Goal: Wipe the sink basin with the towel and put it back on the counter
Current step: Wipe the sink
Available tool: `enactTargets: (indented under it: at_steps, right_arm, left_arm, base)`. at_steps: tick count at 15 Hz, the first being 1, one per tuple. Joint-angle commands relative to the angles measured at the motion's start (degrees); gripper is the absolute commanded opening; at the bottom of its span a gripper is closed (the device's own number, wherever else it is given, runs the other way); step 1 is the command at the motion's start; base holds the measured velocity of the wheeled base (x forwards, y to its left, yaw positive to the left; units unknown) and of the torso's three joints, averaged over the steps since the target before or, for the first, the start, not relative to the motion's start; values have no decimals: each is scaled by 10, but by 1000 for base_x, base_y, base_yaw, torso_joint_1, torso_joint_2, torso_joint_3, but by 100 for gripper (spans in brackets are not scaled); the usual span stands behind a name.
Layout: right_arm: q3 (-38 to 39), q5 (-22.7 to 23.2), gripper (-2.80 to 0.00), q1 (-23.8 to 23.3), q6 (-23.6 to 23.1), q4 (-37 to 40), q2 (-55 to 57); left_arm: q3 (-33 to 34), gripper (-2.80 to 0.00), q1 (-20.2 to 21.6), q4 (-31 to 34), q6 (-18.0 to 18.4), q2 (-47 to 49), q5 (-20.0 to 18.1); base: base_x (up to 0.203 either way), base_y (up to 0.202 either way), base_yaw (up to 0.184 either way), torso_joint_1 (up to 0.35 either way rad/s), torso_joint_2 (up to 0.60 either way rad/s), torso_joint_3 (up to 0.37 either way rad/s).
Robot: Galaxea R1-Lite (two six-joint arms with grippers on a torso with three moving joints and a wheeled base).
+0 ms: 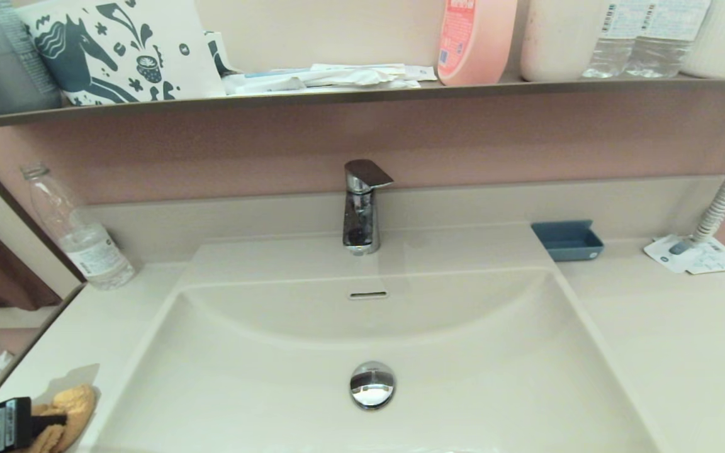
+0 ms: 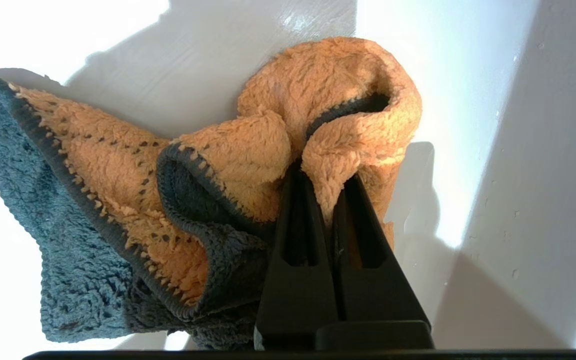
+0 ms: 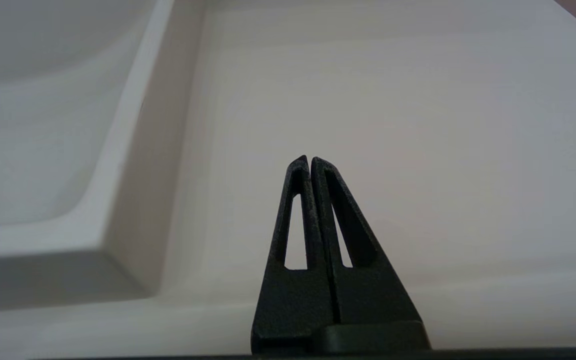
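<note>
- Head view: my left fingers [image 1: 38, 423], closed on the towel [image 1: 73, 409], sit at the table [image 1: 652, 352] edge; the sink basin [image 1: 463, 377] lies toward three o'clock.
- Right fingers [image 3: 310, 161]: closed, empty, idle over the table.

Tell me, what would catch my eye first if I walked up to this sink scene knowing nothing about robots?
Probably the fluffy orange towel, bunched on the counter at the sink basin's near left corner, pinched in the left gripper's black fingers. Next, the shiny chrome faucet behind the basin and the round drain plug in its middle. The right gripper hangs shut over bare counter.
</note>
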Motion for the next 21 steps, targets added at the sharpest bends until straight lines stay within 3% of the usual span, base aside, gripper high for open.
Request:
enactTargets:
  at_steps: [1, 5, 13, 15, 17, 21]
  right_arm:
    - [0, 0, -280, 0, 0, 0, 1]
    - [0, 0, -280, 0, 0, 0, 1]
    - [0, 0, -280, 0, 0, 0, 1]
    - [0, 0, -280, 0, 0, 0, 1]
    - [0, 0, -280, 0, 0, 0, 1]
    - [0, 0, -280, 0, 0, 0, 1]
  left_arm:
    - [-11, -280, 2, 6, 1, 8, 3]
    - [-49, -280, 0, 5, -1, 13, -33]
    - [-158, -280, -20, -11, -4, 126, -37]
    - [-182, -280, -35, -39, -26, 156, -36]
    - [-201, -280, -70, -78, -73, 185, -33]
    - [-261, -280, -138, -113, -118, 234, -2]
  base:
    - [0, 0, 0, 0, 0, 0]
    - [0, 0, 0, 0, 0, 0]
    - [0, 0, 0, 0, 0, 0]
    - [0, 0, 0, 0, 0, 0]
    - [0, 0, 0, 0, 0, 0]
    - [0, 0, 0, 0, 0, 0]
